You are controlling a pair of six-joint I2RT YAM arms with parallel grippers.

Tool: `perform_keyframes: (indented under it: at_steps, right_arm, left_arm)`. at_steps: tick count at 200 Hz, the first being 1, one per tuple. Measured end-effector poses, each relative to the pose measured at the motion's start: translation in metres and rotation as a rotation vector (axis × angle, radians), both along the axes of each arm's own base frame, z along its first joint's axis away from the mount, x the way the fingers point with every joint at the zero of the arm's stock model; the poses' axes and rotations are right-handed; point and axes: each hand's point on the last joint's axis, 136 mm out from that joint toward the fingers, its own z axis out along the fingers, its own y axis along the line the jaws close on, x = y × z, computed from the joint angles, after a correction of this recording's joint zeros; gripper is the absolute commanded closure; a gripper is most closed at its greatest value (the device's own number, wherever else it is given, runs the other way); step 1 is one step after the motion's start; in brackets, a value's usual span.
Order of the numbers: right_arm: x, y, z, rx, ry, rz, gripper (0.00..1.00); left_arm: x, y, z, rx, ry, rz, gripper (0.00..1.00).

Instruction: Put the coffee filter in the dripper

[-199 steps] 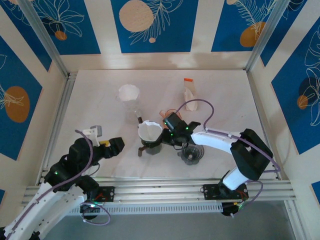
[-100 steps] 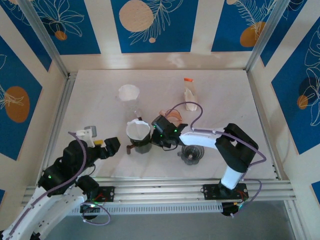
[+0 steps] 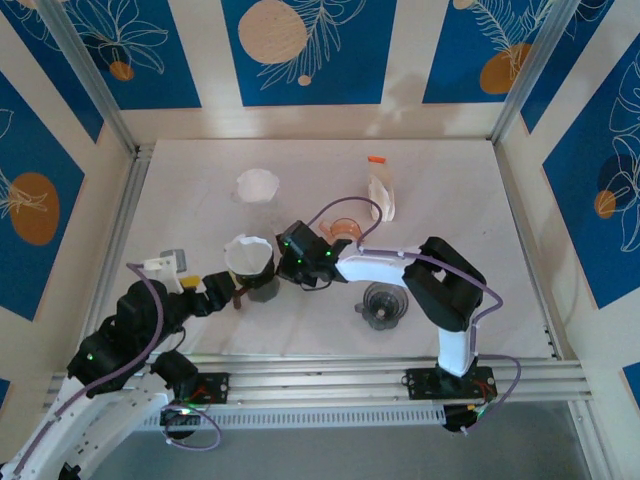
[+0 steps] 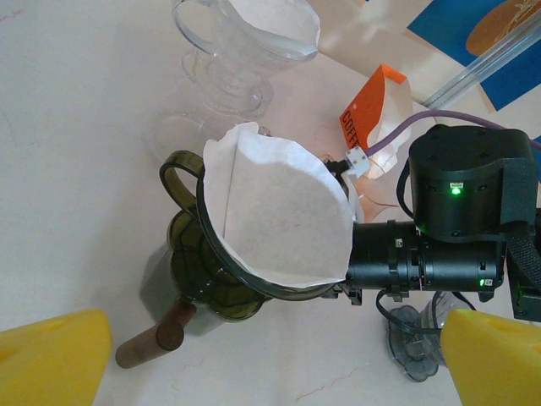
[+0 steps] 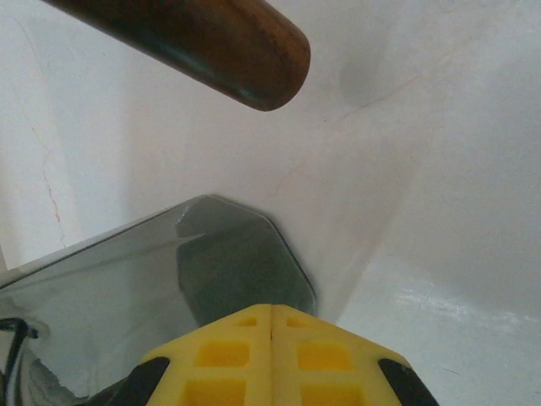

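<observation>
The right pincer (image 5: 270, 315) has its yellow fingertips pressed together on the dark glass of the dripper (image 4: 190, 271). The left pincer (image 4: 275, 359) stands wide apart on the near side of it, holding nothing. The white coffee filter (image 4: 279, 211) sits open inside the dripper, its edge above the rim. A wooden handle (image 4: 156, 334) lies by its foot, with a clear cone (image 4: 245, 42) and an orange coffee bag (image 4: 376, 101) beyond.

Top camera looks down; left wrist close on same dripper (image 4: 184, 262)
</observation>
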Motion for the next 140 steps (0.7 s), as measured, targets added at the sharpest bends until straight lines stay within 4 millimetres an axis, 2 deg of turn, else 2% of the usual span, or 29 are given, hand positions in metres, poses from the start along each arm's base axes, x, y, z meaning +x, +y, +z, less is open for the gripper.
perform_keyframes:
  at_steps: [21, 48, 62, 80, 100, 125, 140]
  right_arm:
    - [-0.006, -0.011, 0.004, -0.007, -0.011, -0.008, 0.93]
    - [-0.018, -0.026, 0.025, -0.004, -0.064, -0.013, 0.88]
    - [-0.031, -0.031, 0.035, 0.001, -0.1, 0.001, 0.83]
    - [-0.055, -0.036, 0.039, -0.014, -0.143, 0.044, 0.72]
    - [-0.079, -0.035, 0.034, -0.056, -0.202, 0.126, 0.53]
    - [-0.098, -0.031, 0.021, -0.091, -0.297, 0.248, 0.45]
    - [-0.105, -0.028, 0.013, -0.103, -0.362, 0.323, 0.4]
  left_arm:
    - [-0.001, 0.0, -0.001, 0.002, 0.004, 0.0, 0.0]
    - [-0.004, 0.003, -0.004, 0.007, 0.011, 0.001, 0.0]
    - [-0.006, 0.005, -0.003, 0.004, 0.008, 0.002, 0.0]
    - [-0.008, 0.008, -0.005, -0.002, 0.009, 0.012, 0.02]
    - [-0.01, 0.011, -0.019, -0.023, 0.032, 0.035, 0.12]
    - [-0.012, 0.012, -0.053, -0.042, 0.106, 0.068, 0.31]
    - [-0.012, 0.012, -0.072, -0.052, 0.153, 0.09, 0.38]
